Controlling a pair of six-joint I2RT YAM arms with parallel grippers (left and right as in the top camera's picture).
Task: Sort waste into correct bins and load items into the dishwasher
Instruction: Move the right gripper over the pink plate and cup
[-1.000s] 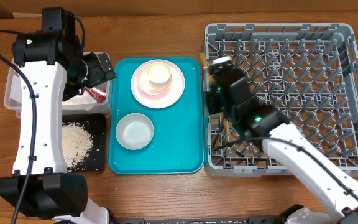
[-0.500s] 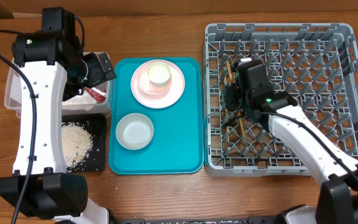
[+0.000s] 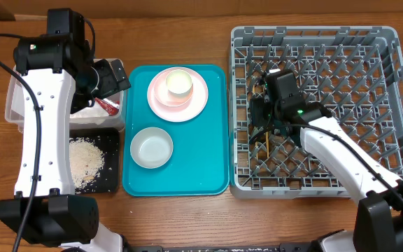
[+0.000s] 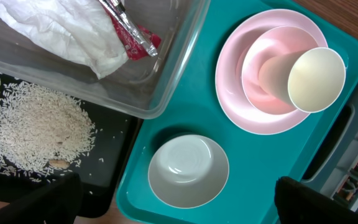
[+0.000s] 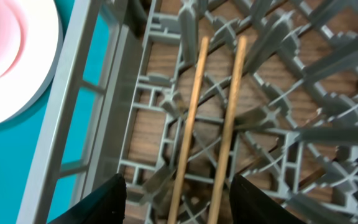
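My right gripper [image 5: 179,208] hangs open low inside the grey dishwasher rack [image 3: 327,49]. The two wooden chopsticks [image 5: 191,124] lie side by side on the rack's grid between its fingers, free of both. My left gripper [image 4: 179,205] is wide open and empty above the teal tray [image 4: 260,162], beside the clear tub [image 4: 173,74]. That tub holds the white napkin [image 4: 55,31] and the red wrapper [image 4: 135,40]. Rice [image 4: 30,130] lies on the black tray [image 4: 117,149]. The pink plate [image 3: 198,105] carries the pink bowl [image 4: 260,50] and the white cup [image 4: 316,79]. The whitish bowl [image 4: 188,171] sits nearer.
The teal tray [image 3: 187,175] lies between the bins and the rack. Upright pegs crowd the rack around my right gripper [image 3: 266,115]. The left arm [image 3: 44,119] reaches over the tub [image 3: 16,105] and the black tray [image 3: 110,175]. Bare wooden table [image 3: 187,28] surrounds everything.
My right gripper carried the chopsticks from the rack's left wall into the rack, then opened, and they now lie loose on the grid. The left arm has not moved.
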